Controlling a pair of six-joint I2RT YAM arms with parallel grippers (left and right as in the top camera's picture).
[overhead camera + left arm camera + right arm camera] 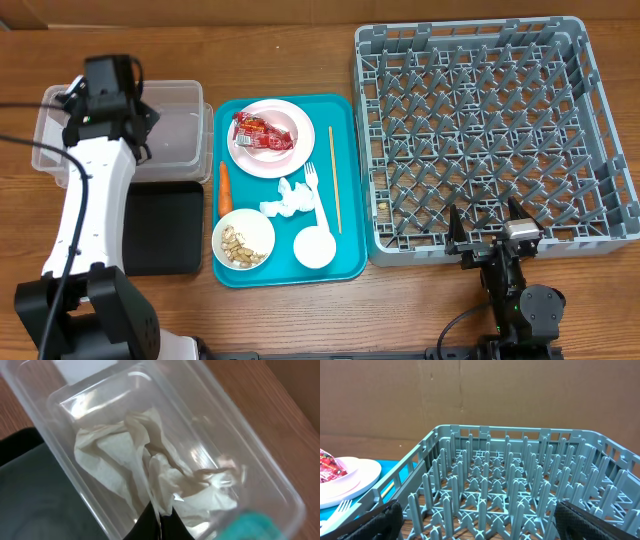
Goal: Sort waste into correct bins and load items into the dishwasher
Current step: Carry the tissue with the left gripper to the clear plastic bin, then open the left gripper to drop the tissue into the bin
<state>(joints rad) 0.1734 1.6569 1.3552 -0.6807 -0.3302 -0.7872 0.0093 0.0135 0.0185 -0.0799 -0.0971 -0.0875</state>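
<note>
My left gripper (pixel 161 522) hangs over the clear tub (pixel 170 130), shut on an edge of a crumpled white napkin (pixel 130 460) that dangles from its fingers. On the teal tray (pixel 345 180) are a pink plate (pixel 285 160) with a red wrapper (pixel 262 135), a carrot (pixel 225 185), another napkin (pixel 285 200), a white fork (pixel 315 190), a chopstick (pixel 335 180), a bowl of food scraps (pixel 243 243) and a small white cup (pixel 314 247). My right gripper (pixel 485 225) stands open and empty at the front edge of the grey dish rack (pixel 490 130).
The black tray (pixel 165 225) lies just in front of the clear tub, left of the teal tray. The rack's upright pegs (pixel 520 490) fill the right wrist view, between the open fingers. Bare wooden tabletop (pixel 280 50) runs behind the tray.
</note>
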